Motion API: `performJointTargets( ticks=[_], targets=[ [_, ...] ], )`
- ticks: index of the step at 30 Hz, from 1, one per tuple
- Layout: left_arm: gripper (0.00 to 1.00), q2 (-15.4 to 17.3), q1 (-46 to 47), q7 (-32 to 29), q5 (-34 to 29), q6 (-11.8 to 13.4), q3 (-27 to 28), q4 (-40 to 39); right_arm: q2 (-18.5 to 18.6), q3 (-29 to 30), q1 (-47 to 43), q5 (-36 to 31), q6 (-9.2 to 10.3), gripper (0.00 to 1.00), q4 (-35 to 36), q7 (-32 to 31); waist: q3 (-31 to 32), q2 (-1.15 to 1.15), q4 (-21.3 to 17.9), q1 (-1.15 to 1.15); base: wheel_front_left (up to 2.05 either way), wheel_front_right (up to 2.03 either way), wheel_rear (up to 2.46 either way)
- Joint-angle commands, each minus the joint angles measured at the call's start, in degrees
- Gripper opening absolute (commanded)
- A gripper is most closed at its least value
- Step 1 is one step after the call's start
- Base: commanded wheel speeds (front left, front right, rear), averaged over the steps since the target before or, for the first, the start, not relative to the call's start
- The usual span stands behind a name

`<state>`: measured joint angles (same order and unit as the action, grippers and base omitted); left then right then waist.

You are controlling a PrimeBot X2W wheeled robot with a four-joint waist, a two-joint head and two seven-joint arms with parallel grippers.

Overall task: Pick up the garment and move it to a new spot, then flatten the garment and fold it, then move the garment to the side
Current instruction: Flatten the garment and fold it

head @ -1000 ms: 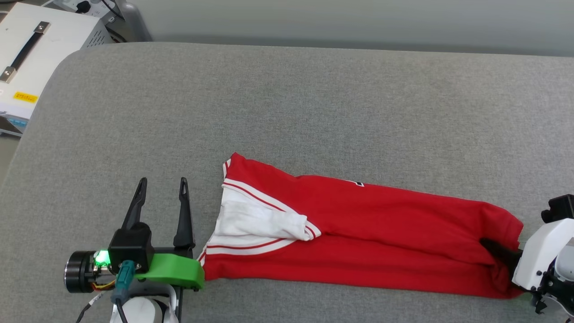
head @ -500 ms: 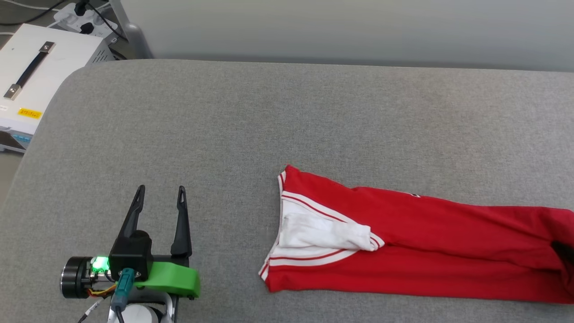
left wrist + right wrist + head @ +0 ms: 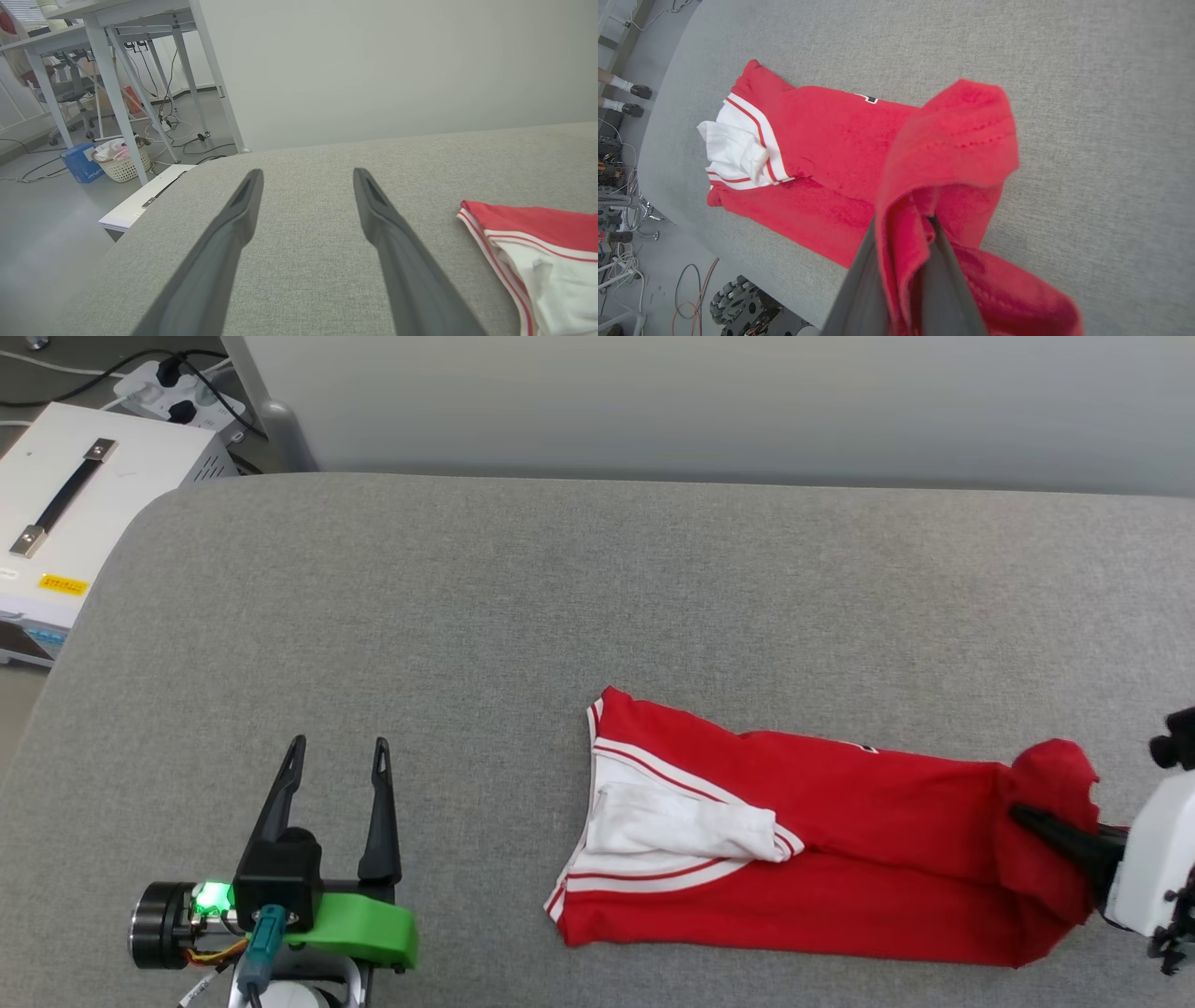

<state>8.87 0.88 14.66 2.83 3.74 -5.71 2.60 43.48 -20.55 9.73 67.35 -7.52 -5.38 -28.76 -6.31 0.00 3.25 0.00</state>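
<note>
The garment [image 3: 840, 840] lies on the grey table [image 3: 560, 616] as a long red folded strip, its white sleeve [image 3: 672, 831] and striped trim at the left end. My right gripper [image 3: 1027, 817] is shut on the strip's right end, which stands bunched and raised off the table [image 3: 1055, 775]. In the right wrist view the red cloth [image 3: 952, 135] folds over and between the right gripper [image 3: 903, 219] fingers. My left gripper [image 3: 336, 751] rests open and empty, well left of the garment. The left wrist view has the left gripper [image 3: 308, 173] open over bare table, with the garment's sleeve end [image 3: 537, 233] to its right.
A white box with a black handle [image 3: 75, 513] and a power strip [image 3: 177, 392] sit beyond the table's far left corner. A laundry basket [image 3: 122, 161] and table legs [image 3: 112, 93] stand on the floor. A person's feet [image 3: 626, 98] show past the table's edge.
The garment has slid to the right, away from my left gripper. My right gripper has closed on its right end and lifted it into a bunch. The head camera tilted slightly.
</note>
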Motion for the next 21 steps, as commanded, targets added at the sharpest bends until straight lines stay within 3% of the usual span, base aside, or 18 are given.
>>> performJointTargets(
  ticks=[1,10,21],
  targets=[
    [1.00,-0.5,-0.6,0.3,-0.7,-0.3,0.1,0.1,-1.0,-0.4,1.3,-0.1,0.03,0.00,1.4,-1.1,-0.2,0.00,0.1,0.00,0.00,0.00,0.00],
    [1.00,-1.4,1.6,0.3,-1.4,-0.9,-0.2,0.0,-8.5,-8.3,12.4,-8.3,0.03,0.00,4.4,-8.3,-3.0,0.00,1.1,0.00,0.00,0.00,0.00],
    [1.00,-2.2,3.9,0.3,-1.6,-1.1,-0.1,0.2,-20.0,-22.7,27.2,-14.1,0.03,0.00,-4.8,-8.2,-6.0,0.00,1.6,0.00,0.00,0.00,0.00]
  ],
)
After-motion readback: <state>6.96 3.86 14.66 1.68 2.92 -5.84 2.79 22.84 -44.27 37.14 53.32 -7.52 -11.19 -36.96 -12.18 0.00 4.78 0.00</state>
